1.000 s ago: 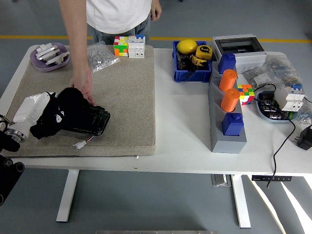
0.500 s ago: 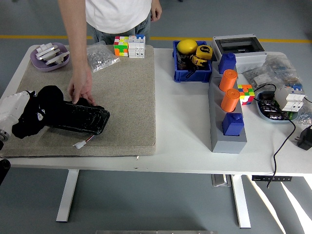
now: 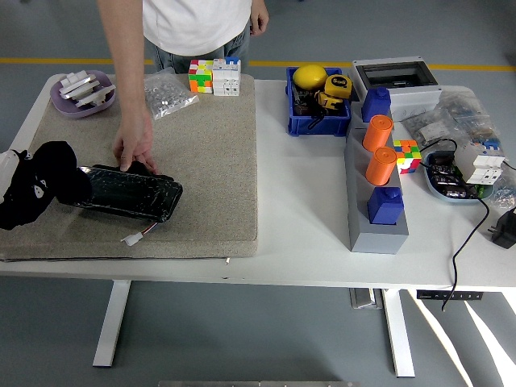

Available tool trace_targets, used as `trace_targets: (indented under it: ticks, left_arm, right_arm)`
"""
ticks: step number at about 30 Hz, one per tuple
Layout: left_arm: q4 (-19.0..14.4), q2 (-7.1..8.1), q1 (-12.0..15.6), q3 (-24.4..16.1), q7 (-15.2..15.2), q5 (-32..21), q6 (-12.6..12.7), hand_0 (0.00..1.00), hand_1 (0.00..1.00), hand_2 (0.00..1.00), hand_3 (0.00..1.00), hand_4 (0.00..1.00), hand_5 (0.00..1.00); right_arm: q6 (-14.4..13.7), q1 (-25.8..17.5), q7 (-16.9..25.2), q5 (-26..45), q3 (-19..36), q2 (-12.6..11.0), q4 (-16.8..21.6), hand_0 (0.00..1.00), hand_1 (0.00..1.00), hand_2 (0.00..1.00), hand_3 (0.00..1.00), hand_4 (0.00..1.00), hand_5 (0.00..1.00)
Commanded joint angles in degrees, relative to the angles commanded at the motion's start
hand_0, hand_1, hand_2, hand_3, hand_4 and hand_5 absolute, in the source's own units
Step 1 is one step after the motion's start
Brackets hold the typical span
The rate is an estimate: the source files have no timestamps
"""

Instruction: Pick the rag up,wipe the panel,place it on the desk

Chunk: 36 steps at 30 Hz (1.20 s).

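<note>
Workshop – parts bin (image 3: 318, 121), breaker box (image 3: 395, 78), taped floor.

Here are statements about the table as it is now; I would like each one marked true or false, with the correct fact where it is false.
1. A person's hand rests on the far edge of the black panel. True.
2. The black rag lies at the panel's right end. False: it is at the left end.
3. The panel lies on the beige mat. True.
4. The blue bin stands on the mat. False: it stands on the white table, right of the mat.
</note>
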Motion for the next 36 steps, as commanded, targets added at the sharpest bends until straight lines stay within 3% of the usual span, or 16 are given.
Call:
trace_targets:
  ticks: [10, 11, 16, 17, 22, 23, 28, 29, 34, 35, 36]
  left_arm:
    - [6.44, 0.80, -2.25, -0.21, -4.25, -1.94, 1.44, 0.278, 0.278, 0.527, 0.444, 0.229, 0.002]
    - [6.70, 0.78, -2.25, -0.04, -4.31, -2.14, 1.32, 0.331, 0.438, 0.546, 0.471, 0.273, 0.002]
    - [7.87, 0.71, -2.47, 0.51, -4.66, -2.67, 0.54, 0.331, 0.438, 0.546, 0.471, 0.273, 0.002]
    - [7.97, 0.69, -2.48, 0.45, -4.60, -2.67, 0.38, 0.469, 0.578, 0.591, 0.516, 0.461, 0.002]
    - [8.53, 0.62, -2.51, 0.29, -4.17, -2.87, -0.30, 0.469, 0.578, 0.591, 0.516, 0.461, 0.002]
    - [8.68, 0.62, -2.53, 0.28, -4.14, -2.92, -0.39, 0.551, 0.734, 0.641, 0.557, 0.673, 0.002]
    - [8.92, 0.57, -2.36, 0.03, -4.01, -3.19, -0.64, 0.551, 0.734, 0.641, 0.557, 0.673, 0.002]
    - [8.94, 0.56, -2.35, -0.01, -4.00, -3.25, -0.70, 0.683, 0.785, 0.731, 0.596, 0.843, 0.011]
    - [8.76, 0.57, -2.13, -0.12, -3.92, -3.21, -0.93, 0.683, 0.785, 0.731, 0.596, 0.843, 0.011]
    - [8.67, 0.55, -2.05, -0.25, -3.80, -3.17, -1.06, 0.717, 0.802, 0.773, 0.689, 0.933, 0.082]
    - [8.54, 0.56, -2.00, -0.39, -3.64, -3.03, -1.21, 0.717, 0.802, 0.773, 0.689, 0.933, 0.082]
  right_arm:
    - [-0.06, 0.21, -0.01, -0.31, 0.27, 0.01, 0.00, 0.761, 0.620, 0.679, 0.603, 0.965, 0.461]
    - [-0.07, 0.21, -0.02, -0.33, 0.29, 0.04, 0.00, 0.761, 0.620, 0.678, 0.603, 0.965, 0.462]
    - [-0.07, 0.31, 0.01, -0.44, 0.33, 0.08, 0.00, 0.761, 0.620, 0.678, 0.603, 0.965, 0.462]
    - [-0.07, 0.35, 0.01, -0.47, 0.36, 0.07, 0.00, 0.761, 0.620, 0.679, 0.603, 0.965, 0.461]
    - [-0.11, 0.33, 0.01, -0.58, 0.47, 0.08, 0.00, 0.761, 0.620, 0.679, 0.603, 0.965, 0.461]
    - [-0.12, 0.32, 0.00, -0.61, 0.49, 0.08, 0.00, 0.761, 0.620, 0.678, 0.603, 0.965, 0.462]
    - [-0.14, 0.26, -0.02, -0.78, 0.50, 0.01, 0.00, 0.761, 0.620, 0.678, 0.603, 0.965, 0.462]
    - [-0.15, 0.25, -0.03, -0.81, 0.53, 0.00, 0.00, 0.761, 0.619, 0.678, 0.604, 0.965, 0.461]
    - [-0.20, 0.16, -0.06, -0.89, 0.50, -0.10, 0.00, 0.761, 0.619, 0.678, 0.604, 0.965, 0.461]
    - [-0.21, 0.14, -0.07, -0.92, 0.49, -0.12, 0.00, 0.761, 0.619, 0.679, 0.604, 0.965, 0.461]
    - [-0.21, 0.14, -0.08, -0.97, 0.53, -0.12, 0.00, 0.761, 0.619, 0.679, 0.604, 0.965, 0.461]
